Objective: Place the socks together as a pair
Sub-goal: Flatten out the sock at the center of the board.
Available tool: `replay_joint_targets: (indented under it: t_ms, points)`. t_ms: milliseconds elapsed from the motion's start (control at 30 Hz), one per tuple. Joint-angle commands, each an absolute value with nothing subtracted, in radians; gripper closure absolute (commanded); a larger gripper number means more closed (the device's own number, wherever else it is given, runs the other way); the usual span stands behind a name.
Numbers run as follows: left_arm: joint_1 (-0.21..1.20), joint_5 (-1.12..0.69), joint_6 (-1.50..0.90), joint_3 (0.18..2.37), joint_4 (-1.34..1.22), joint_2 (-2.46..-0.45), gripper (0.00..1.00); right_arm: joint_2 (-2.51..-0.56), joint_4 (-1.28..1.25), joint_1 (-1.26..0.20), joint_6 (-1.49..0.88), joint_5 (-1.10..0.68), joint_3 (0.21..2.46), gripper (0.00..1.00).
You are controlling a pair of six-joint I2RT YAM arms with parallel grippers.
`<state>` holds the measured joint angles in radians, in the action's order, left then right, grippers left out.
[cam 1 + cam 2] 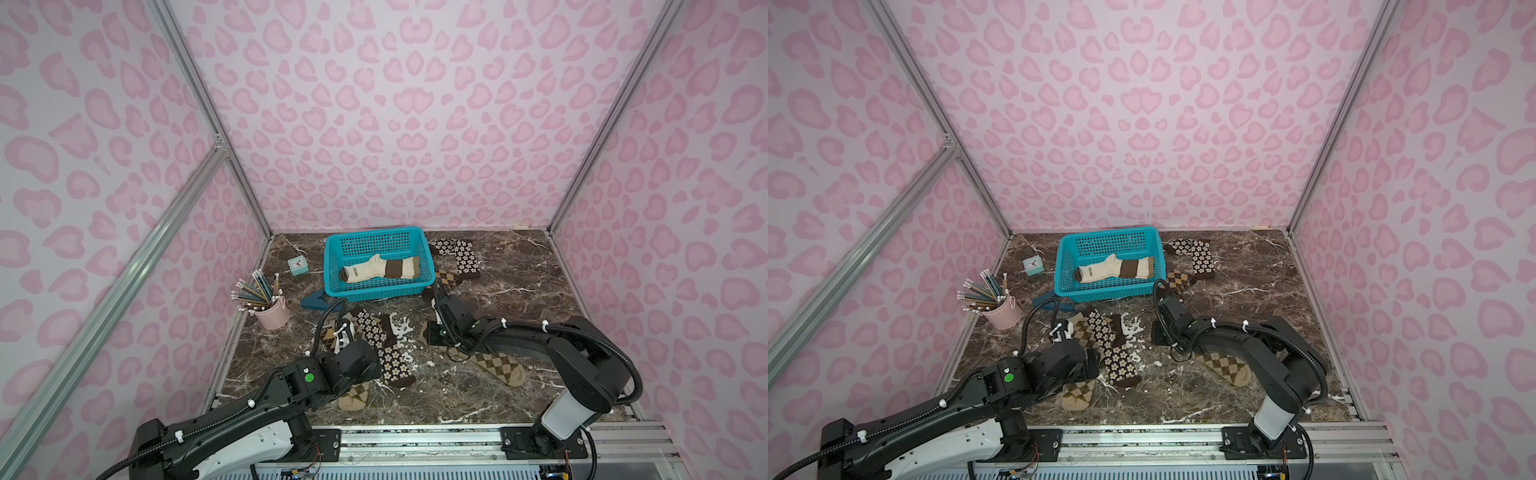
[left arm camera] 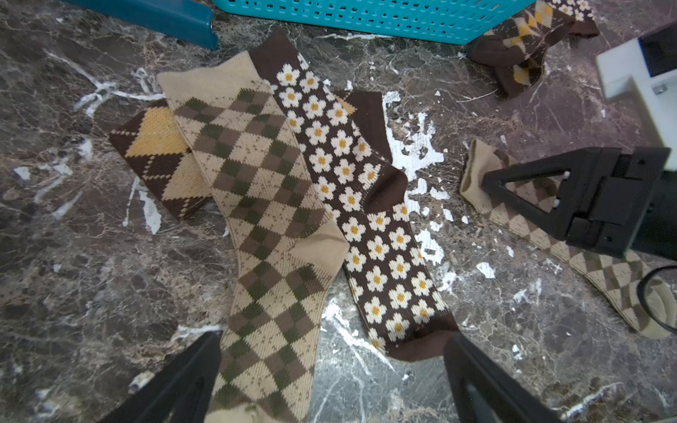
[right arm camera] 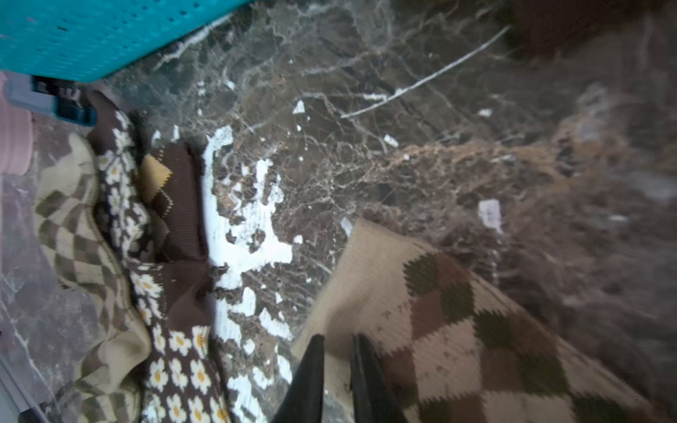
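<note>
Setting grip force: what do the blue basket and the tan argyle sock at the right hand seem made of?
The blue basket: probably moulded plastic, glossy; uniform colour, regular grid holes. The tan argyle sock: soft knit fabric, matte; stitches and ribbed cuff.

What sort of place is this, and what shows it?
Probably a robot test cell: pink-patterned panels in an aluminium frame, two robot arms on a rail, socks strewn on a marble-look tabletop.
</note>
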<state>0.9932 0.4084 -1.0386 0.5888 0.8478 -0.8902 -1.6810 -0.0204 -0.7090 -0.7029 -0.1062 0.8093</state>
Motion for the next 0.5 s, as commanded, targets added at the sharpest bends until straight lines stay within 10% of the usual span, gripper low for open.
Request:
replay_joint_targets:
  t_ms: [0, 333, 467]
  points:
    - [1.006, 0.432, -1.082, 0.577, 0.834, -0.911, 0.01, -1.711, -0.054, -0.738, -0.707, -0.12, 0.813, 0.83]
    - [1.105, 0.437, -1.169, 0.538, 0.867, -1.038, 0.05, -1.513, 0.008, -0.878, -0.701, -0.074, 0.68, 0.86]
    - [1.167, 0.44, -1.212, 0.562, 0.922, -1.105, 0.07, -1.43, 0.065, -0.86, -0.671, -0.08, 0.712, 0.69]
